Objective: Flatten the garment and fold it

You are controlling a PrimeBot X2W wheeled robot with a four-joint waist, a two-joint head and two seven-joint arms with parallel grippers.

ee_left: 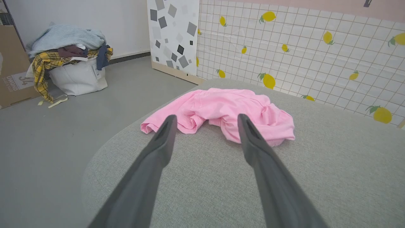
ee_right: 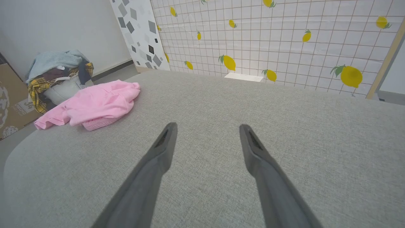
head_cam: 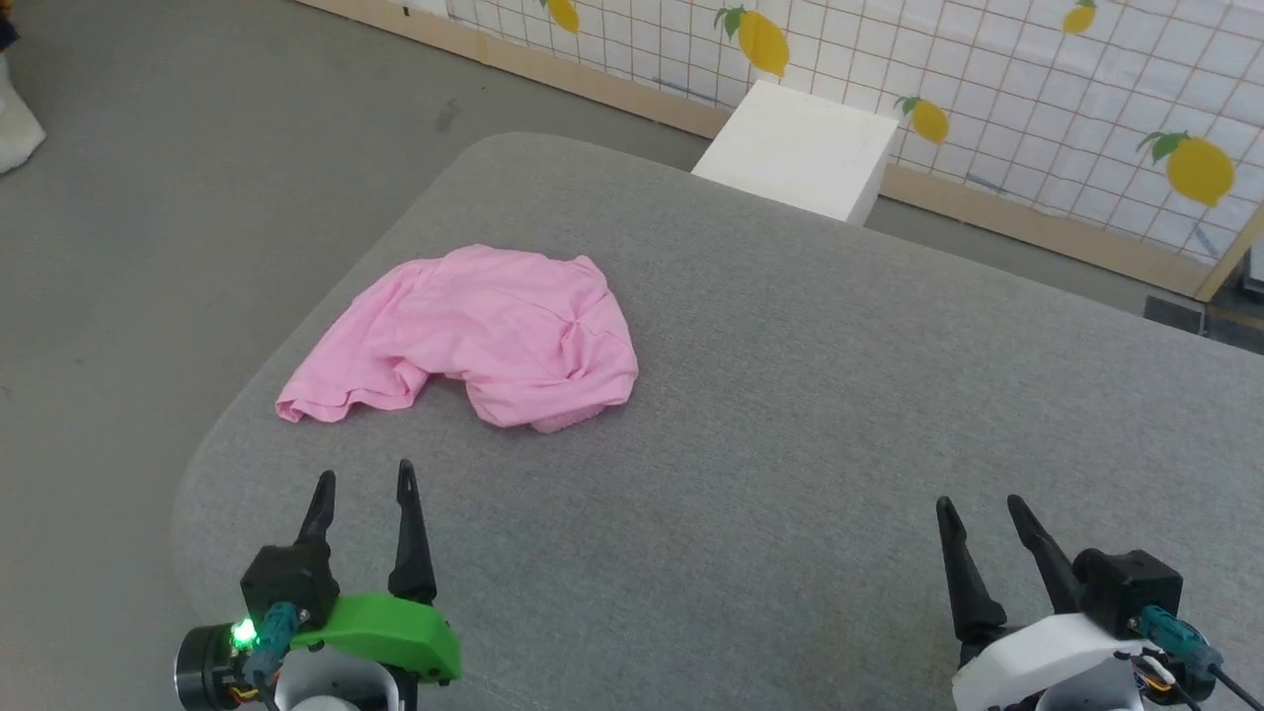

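Note:
The light-pink garment [head_cam: 474,336] lies crumpled in a loose heap on the left part of the grey table [head_cam: 790,395], close to its left edge. My left gripper [head_cam: 363,476] hovers open just short of the heap, nothing between its fingers; in the left wrist view the garment [ee_left: 221,110] sits right beyond the fingertips [ee_left: 169,122]. Far to the right near the front edge, my right gripper [head_cam: 980,504] is open and empty. The right wrist view has the garment [ee_right: 91,106] off at the left.
A white box [head_cam: 800,148] stands on the floor behind the table, against a lemon-patterned grid wall [head_cam: 1037,99]. A white laundry basket heaped with clothes [ee_left: 69,63] and a cardboard box [ee_left: 12,69] stand on the grey floor to the left.

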